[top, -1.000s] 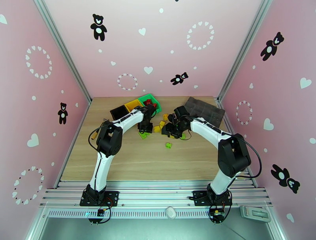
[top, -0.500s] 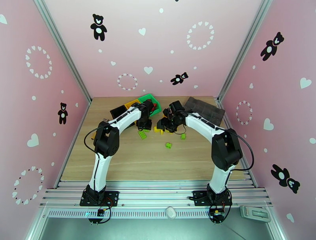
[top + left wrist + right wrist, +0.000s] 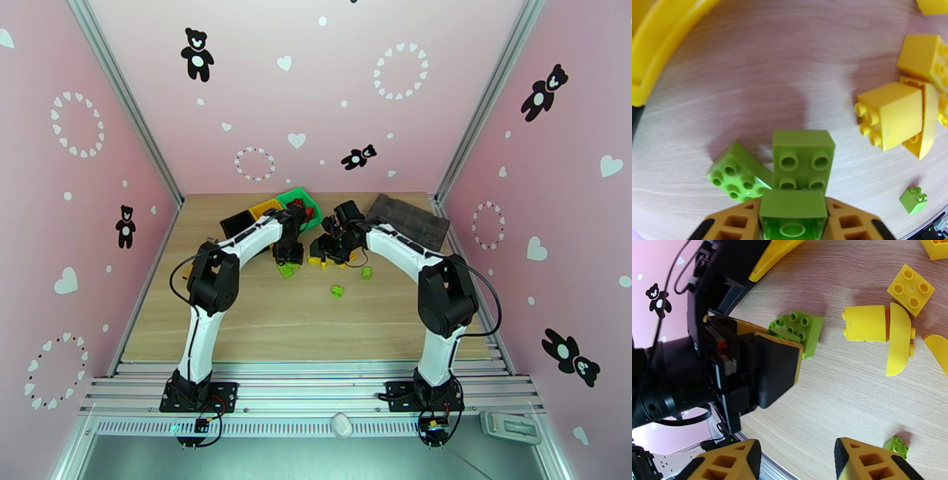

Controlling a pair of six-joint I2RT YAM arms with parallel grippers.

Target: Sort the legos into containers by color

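Observation:
My left gripper (image 3: 792,221) is shut on a light green lego (image 3: 792,205), low over the table. Two more green legos (image 3: 802,160) (image 3: 736,171) lie touching just beyond its fingertips. Yellow legos (image 3: 890,114) lie to the right, and a small green one (image 3: 913,199) sits apart. My right gripper (image 3: 798,461) is open with nothing between its fingers, above the wood and facing the left gripper (image 3: 758,370). In the top view the grippers (image 3: 288,254) (image 3: 328,251) stand close together in front of the black (image 3: 235,225), yellow (image 3: 265,209) and green (image 3: 304,197) containers.
A dark grey compartmented tray (image 3: 407,221) lies at the back right. Loose green legos (image 3: 337,291) (image 3: 366,272) sit on the table nearer the arms. The yellow bin's rim (image 3: 655,51) is close on the left gripper's far left.
The right arm has swung a little left and back, bringing its gripper closer to the left one. The left gripper has stayed nearly in place with its green lego.

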